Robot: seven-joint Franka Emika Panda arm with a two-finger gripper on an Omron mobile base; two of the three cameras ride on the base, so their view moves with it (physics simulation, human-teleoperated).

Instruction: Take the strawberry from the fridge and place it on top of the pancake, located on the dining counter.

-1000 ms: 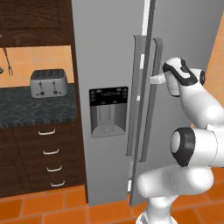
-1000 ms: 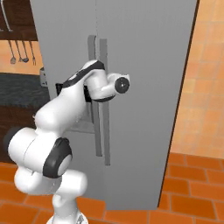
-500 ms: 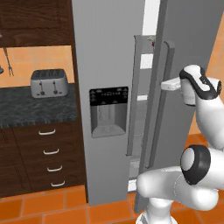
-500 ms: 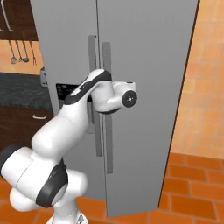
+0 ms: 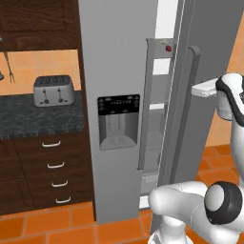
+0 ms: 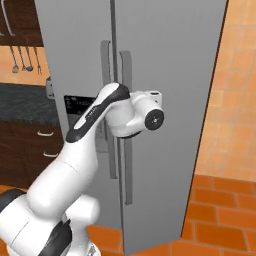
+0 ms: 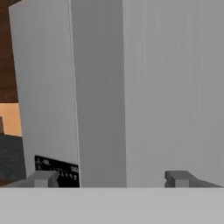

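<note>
Fridge ajar, berry waiting on a shelf inside.
Your claw [image 7: 112, 178] stands released, its tips spread and grasping nothing, facing the fridge [image 5: 119, 71] door. The strawberry [image 5: 167, 48] sits high inside the opened gap; expect it light, soft, easily bruised, so pinch it gently across its middle.

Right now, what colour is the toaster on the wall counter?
Silver-grey, with dark slots on top; the toaster shows best in the left base view.
</note>
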